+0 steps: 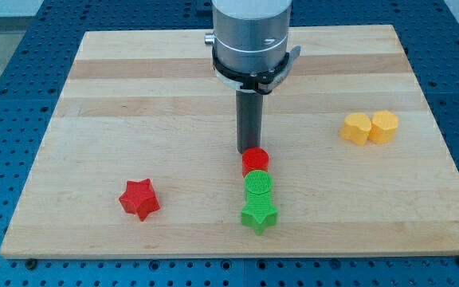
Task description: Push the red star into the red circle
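Blue perforated metal surrounds a pale wooden board (134, 88) that fills most of the view. From the view's top, at the middle, a grey cylindrical arm head (252, 36) hangs over the board, and a straight dark rod drops from it. There is no pincer on this arm, so nothing spreads, presses together or pinches; the rod simply ends in my tip (250, 152). My tip sits near the board's centre, right at the top edge of the red circle (255, 161); whether it touches the circle cannot be told.

Three blocks form a short column running toward the board's bottom edge. The red circle is uppermost. Just below it, touching or nearly so, lies a green circle (259, 186). Below that, touching it, lies a green star (259, 216), close to the bottom edge.

The red star (139, 198) lies alone toward the board's bottom left corner, well apart from the red circle and from my tip, to the view's left of the column and slightly lower than the green circle.

Toward the board's right edge, about level with the rod's middle, two yellow blocks sit side by side and touching: a yellow block (357, 128) with a rounded, heart-like outline on the left, and a yellow hexagon (384, 126) on the right.
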Controlling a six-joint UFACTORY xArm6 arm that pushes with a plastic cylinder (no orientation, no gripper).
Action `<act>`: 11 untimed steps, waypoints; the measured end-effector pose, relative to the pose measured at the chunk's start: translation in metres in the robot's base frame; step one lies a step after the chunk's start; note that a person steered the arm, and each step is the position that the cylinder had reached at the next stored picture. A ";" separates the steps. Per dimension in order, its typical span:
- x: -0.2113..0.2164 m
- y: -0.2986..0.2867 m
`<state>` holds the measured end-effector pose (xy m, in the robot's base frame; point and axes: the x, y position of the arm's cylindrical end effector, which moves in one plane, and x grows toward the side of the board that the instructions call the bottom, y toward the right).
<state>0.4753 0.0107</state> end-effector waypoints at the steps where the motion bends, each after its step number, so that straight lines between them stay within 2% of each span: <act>1: 0.000 0.000; 2: -0.006 -0.016; 6: -0.007 -0.195; 7: 0.005 -0.230; 9: 0.119 -0.248; 11: 0.120 -0.192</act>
<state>0.5955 -0.1813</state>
